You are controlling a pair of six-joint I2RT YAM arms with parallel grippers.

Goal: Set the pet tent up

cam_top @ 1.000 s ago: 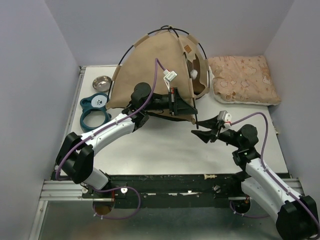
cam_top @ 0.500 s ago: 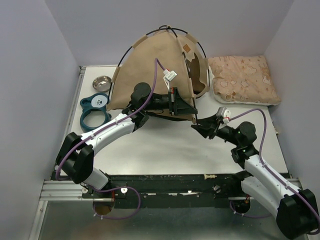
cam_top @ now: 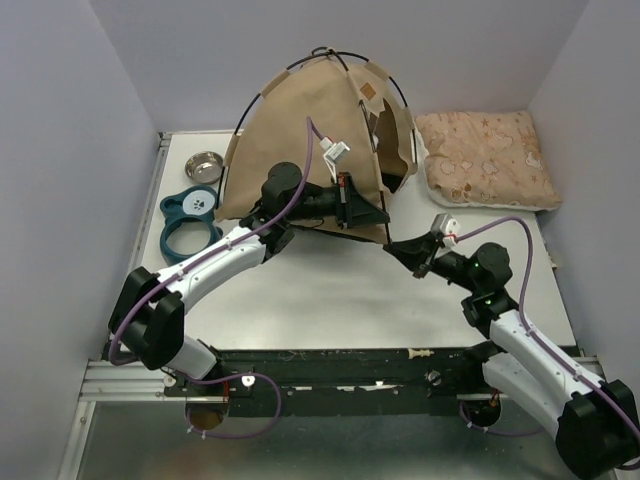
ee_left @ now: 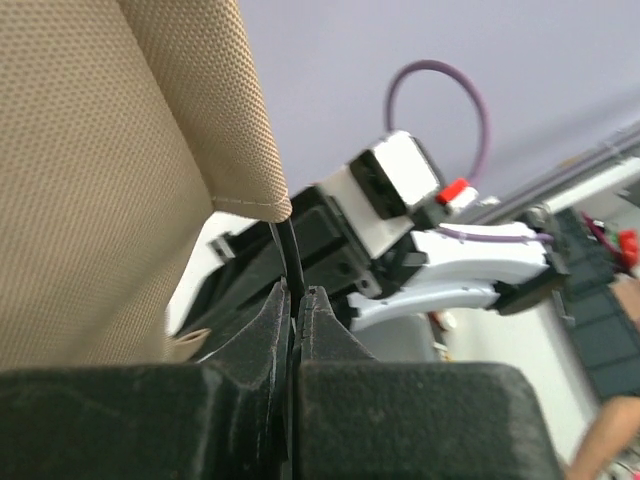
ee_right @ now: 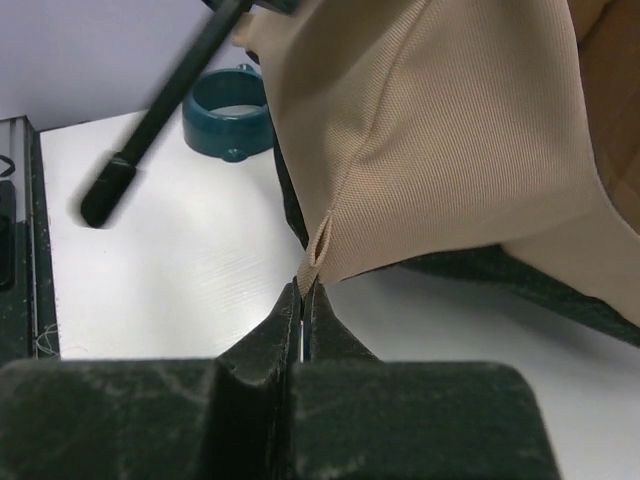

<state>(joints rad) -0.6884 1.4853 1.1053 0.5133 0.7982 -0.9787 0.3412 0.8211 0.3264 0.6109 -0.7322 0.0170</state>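
Left arm reaching forward, left gripper (ee_left: 295,300) clamped on pole (ee_left: 289,255). Right arm bent inward, right gripper (ee_right: 303,295) pinching corner (ee_right: 318,258) of tent (cam_top: 300,130) just ahead. Top view shows both grips; wrist views show them too.

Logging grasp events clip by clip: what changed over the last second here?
The right gripper moved in toward the pet tent's near front corner and closed on the fabric tip there; it had been open. The tent's peak shifted slightly left. The left gripper stayed shut on the black pole; the pink cushion, metal bowl and teal rings did not move.
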